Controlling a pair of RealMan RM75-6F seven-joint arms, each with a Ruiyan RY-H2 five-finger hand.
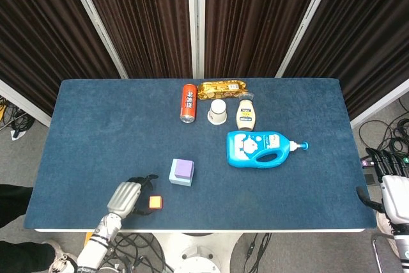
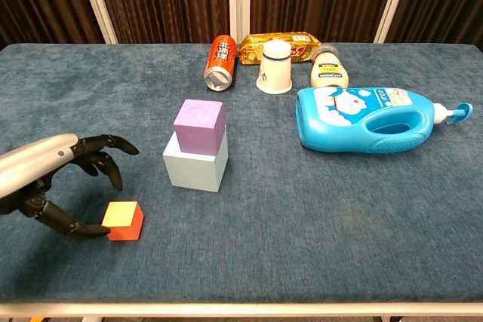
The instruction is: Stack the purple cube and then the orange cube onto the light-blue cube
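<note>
The purple cube (image 2: 199, 125) (image 1: 184, 168) sits on top of the light-blue cube (image 2: 195, 169) (image 1: 176, 180) near the table's middle-left. The small orange cube (image 2: 123, 221) (image 1: 155, 202) lies alone near the front edge, left of the stack. My left hand (image 2: 60, 179) (image 1: 128, 196) hovers just left of the orange cube with its fingers spread. Its thumb tip reaches the cube's left face and the other fingers arch above it without closing. My right hand (image 1: 390, 183) hangs beyond the table's right edge, holding nothing, and shows only in the head view.
A blue detergent bottle (image 2: 370, 119) lies on its side at the right. At the back are a red can (image 2: 219, 62), a white cup (image 2: 274, 66), a snack packet (image 2: 279, 43) and a small sauce bottle (image 2: 328, 71). The table's front edge (image 2: 241, 303) is close to the orange cube.
</note>
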